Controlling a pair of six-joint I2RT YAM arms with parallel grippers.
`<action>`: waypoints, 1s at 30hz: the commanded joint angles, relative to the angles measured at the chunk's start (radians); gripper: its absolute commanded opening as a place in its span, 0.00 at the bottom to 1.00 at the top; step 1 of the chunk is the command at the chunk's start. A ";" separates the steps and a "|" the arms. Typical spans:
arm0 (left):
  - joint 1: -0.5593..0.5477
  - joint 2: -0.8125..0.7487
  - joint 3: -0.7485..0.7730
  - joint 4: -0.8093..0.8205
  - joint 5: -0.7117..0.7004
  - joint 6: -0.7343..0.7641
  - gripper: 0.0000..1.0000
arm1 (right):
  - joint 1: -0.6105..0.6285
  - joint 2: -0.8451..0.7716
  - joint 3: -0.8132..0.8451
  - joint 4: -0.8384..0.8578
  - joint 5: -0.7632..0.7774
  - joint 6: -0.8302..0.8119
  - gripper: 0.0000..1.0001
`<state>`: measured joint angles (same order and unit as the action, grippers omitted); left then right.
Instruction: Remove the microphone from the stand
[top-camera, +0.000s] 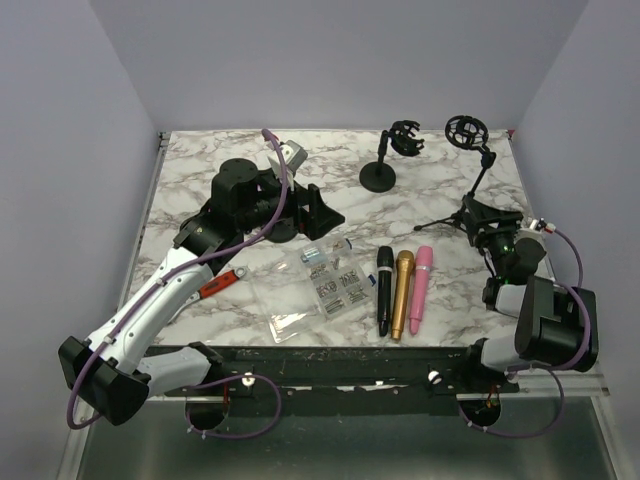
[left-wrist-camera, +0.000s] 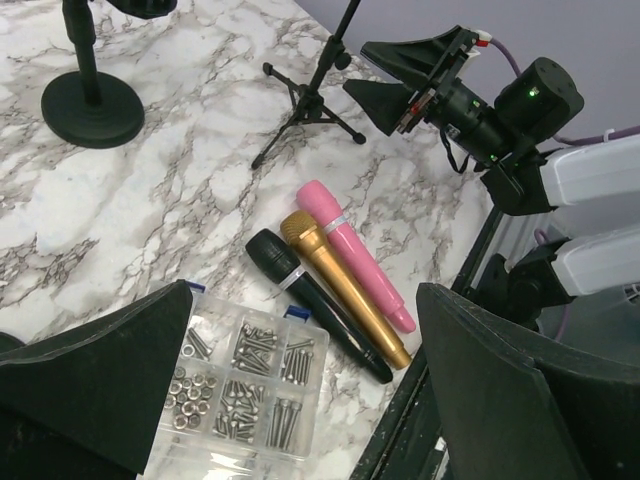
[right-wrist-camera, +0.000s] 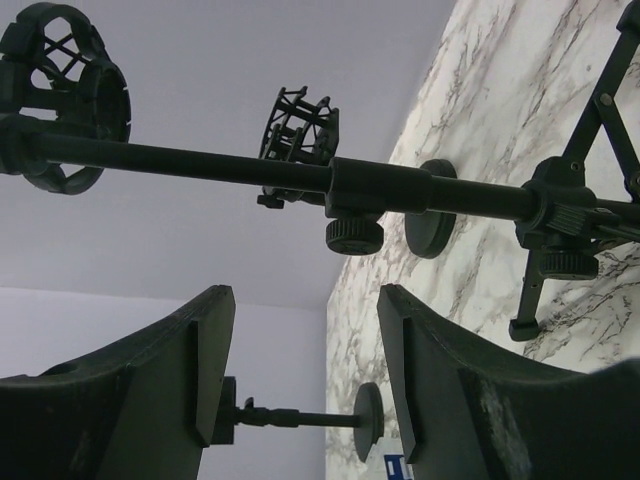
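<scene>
Three microphones lie side by side on the marble table: black (top-camera: 384, 290), gold (top-camera: 402, 293) and pink (top-camera: 421, 288). They also show in the left wrist view as black (left-wrist-camera: 318, 305), gold (left-wrist-camera: 343, 288) and pink (left-wrist-camera: 355, 255). A round-base stand (top-camera: 379, 175) and a tripod stand (top-camera: 472, 190) each carry a shock mount, and I see no microphone in either mount. My left gripper (top-camera: 322, 212) (left-wrist-camera: 305, 295) is open and empty, above the table left of the microphones. My right gripper (top-camera: 487, 213) (right-wrist-camera: 305, 292) is open and empty beside the tripod's pole (right-wrist-camera: 300, 175).
A clear box of screws (left-wrist-camera: 245, 390) (top-camera: 330, 283) and its open clear lid (top-camera: 285, 325) lie left of the microphones. A red-handled tool (top-camera: 222, 284) lies by the left arm. Another small round-base stand (right-wrist-camera: 368, 420) shows between my right fingers. The table's front edge is close in front of the microphones.
</scene>
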<state>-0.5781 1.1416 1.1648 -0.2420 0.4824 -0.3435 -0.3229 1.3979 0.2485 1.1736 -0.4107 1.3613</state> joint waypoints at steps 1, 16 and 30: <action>-0.006 -0.014 -0.016 0.021 -0.021 0.033 0.99 | -0.007 0.056 0.004 0.125 0.021 0.050 0.65; -0.007 -0.014 -0.009 0.006 -0.008 0.028 0.98 | -0.007 0.202 0.032 0.267 0.048 0.106 0.49; -0.007 -0.002 -0.008 0.006 0.010 0.016 0.99 | -0.008 0.229 0.048 0.222 0.064 0.101 0.47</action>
<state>-0.5785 1.1412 1.1603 -0.2405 0.4801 -0.3294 -0.3229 1.6104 0.2695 1.3960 -0.3775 1.4742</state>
